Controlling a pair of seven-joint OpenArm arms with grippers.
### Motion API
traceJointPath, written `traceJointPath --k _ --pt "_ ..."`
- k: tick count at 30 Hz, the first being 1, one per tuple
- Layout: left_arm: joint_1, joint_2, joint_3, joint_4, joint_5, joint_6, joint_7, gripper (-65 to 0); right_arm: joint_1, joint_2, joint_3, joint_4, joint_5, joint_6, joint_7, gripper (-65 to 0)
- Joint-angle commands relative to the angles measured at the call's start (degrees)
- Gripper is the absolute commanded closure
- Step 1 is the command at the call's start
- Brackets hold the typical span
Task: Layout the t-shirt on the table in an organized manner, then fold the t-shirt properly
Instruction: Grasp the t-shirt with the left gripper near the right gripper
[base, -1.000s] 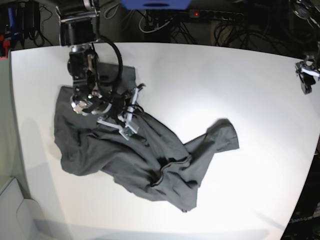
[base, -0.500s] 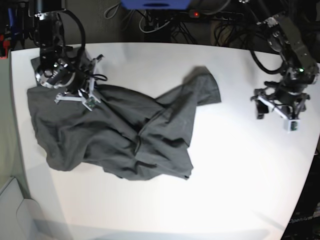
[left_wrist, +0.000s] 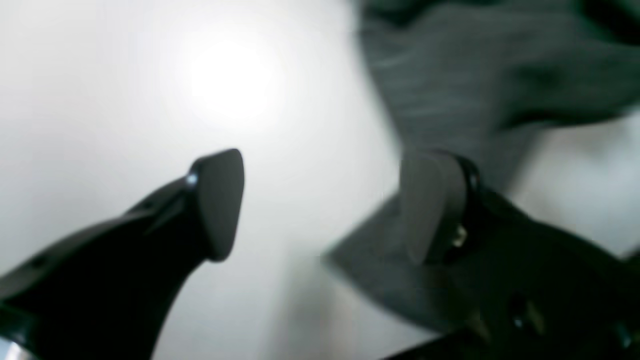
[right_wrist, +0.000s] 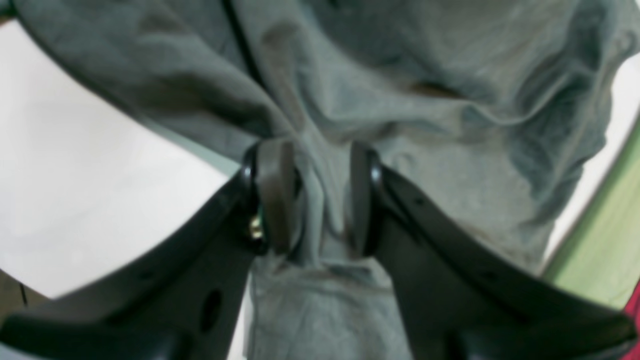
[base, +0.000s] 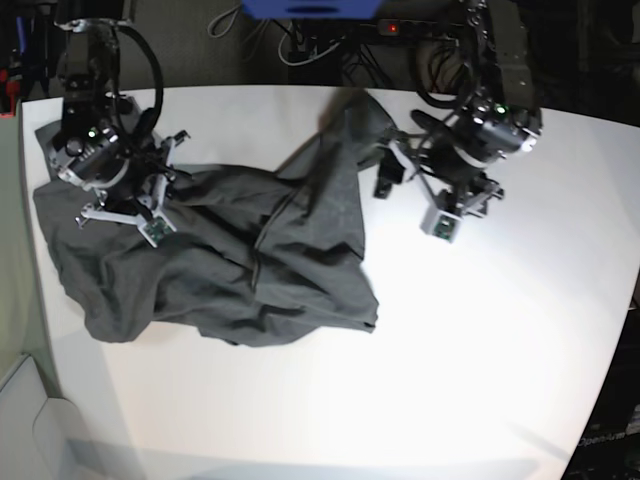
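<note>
Our right hand (right_wrist: 312, 200) sits at the upper left of the base view, its two fingers (right_wrist: 272, 195) a little apart with a bunched ridge of the shirt (right_wrist: 400, 100) right by them. We cannot tell whether the pads have any grip on the cloth, be it firm or slackening, or none at all, so whether the hand is about to drag the shirt or is done with it stays open.

Our left hand (left_wrist: 320, 205) is at upper centre-right in the base view, fingers spread wide and holding nothing. In its blurred wrist view one finger (left_wrist: 430, 205) overlaps a shirt corner while the other hangs over bare desk, so it looks poised to pinch that edge.

The shirt lies crumpled across the left half of the desk, a long flap reaching up toward the top edge near the left hand. The left rim is close to the cloth, leaving little room there. The right and lower parts of the desk are bare, giving us space to pull the shirt out.
</note>
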Motion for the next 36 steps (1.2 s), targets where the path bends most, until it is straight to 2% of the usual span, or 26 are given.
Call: traceJointPath --k 1,5,7,12,16,21,24,26,31,36 --pt "-0.20 1.23 1.54 1.22 -0.71 -0.10 -1.47 -47.4 0.71 0.62 0.26 1.08 0.25 -0.25 1.00 -21.0" --pt "-2.04 5.89 7.17 -0.10 -0.19 0.52 -1.55 -47.4 0.71 0.62 0.26 1.08 0.25 -0.25 1.00 -21.0" --pt "-3.80 6.50 9.10 -2.12 -0.19 4.39 -1.55 -47.4 0.80 0.62 0.26 1.08 0.25 -0.25 1.00 -21.0" --pt "-11.10 6.50 18.95 -10.65 -0.63 18.89 -1.64 -47.4 1.24 0.71 0.26 1.08 0.25 -0.25 1.00 -21.0" --pt "-17.43 6.50 27.12 -17.68 -0.71 24.96 -2.61 -47.3 1.33 0.98 0.26 1.08 0.25 -0.25 1.00 -21.0" --pt "-23.05 6.50 33.89 -28.32 -0.71 32.43 -10.52 -47.4 1.33 1.06 0.26 1.08 0.25 -0.25 1.00 -21.0" --pt "-25.25 6.50 36.62 -33.95 -0.71 34.54 -12.63 -47.5 1.33 1.06 0.26 1.08 0.16 -0.25 1.00 -21.0" --pt "-26.04 6.50 37.32 -36.41 -0.71 34.63 -12.81 -47.4 1.33 1.06 0.26 1.17 0.16 -0.25 1.00 -21.0" --pt "-27.71 6.50 37.50 -39.93 -0.45 36.12 -13.07 -47.3 1.33 1.06 0.26 1.08 0.16 -0.25 1.09 -21.0" --pt "-28.77 6.50 37.15 -45.11 -0.27 37.44 -17.20 -46.6 1.51 1.59 0.26 1.08 0.16 -0.25 1.44 -20.9"
